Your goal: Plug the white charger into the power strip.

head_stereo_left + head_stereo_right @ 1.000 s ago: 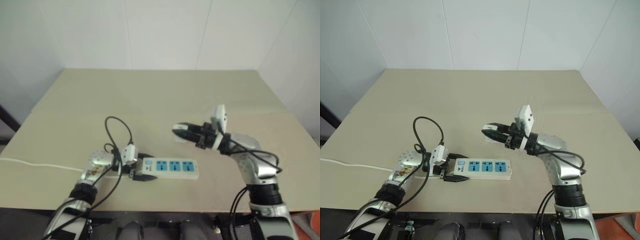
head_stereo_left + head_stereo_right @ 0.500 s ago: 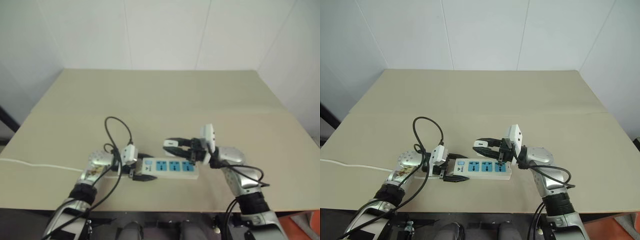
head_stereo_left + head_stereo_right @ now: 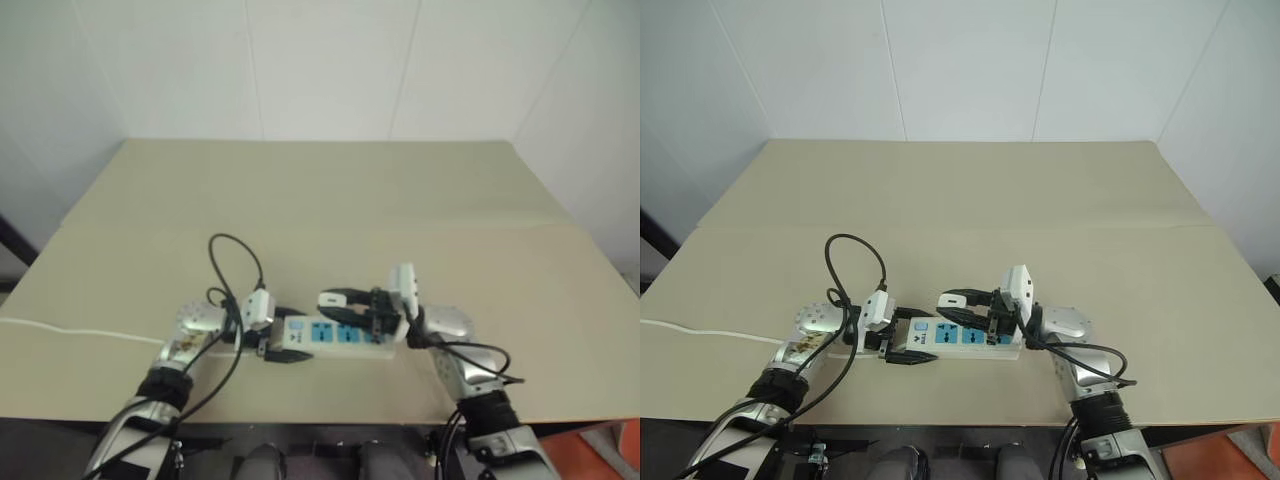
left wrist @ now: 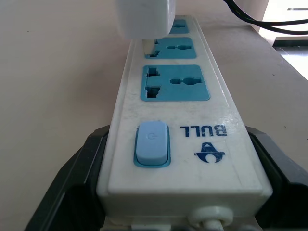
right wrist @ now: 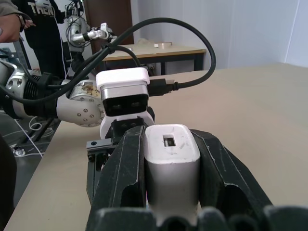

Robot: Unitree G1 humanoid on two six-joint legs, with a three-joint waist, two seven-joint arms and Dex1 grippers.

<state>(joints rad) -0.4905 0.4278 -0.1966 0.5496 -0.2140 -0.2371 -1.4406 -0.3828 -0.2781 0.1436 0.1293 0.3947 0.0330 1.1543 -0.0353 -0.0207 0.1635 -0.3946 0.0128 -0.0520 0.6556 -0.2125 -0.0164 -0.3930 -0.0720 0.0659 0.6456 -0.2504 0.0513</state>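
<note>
- The table (image 3: 1120, 200) was wide and tan; the power strip (image 3: 958, 335) lay near its front edge.
- The power strip's switch end sat between the spread fingers of the left gripper (image 3: 908, 337), which flanked it on both sides.
- The right gripper (image 3: 962, 307) reached over the strip from its far end, jaws pinched on the white charger (image 5: 172, 159).
- The charger hung just above the strip's middle blue socket (image 4: 174, 48), slightly off it.
- A black cable (image 3: 855, 270) looped behind the strip's switch end.
</note>
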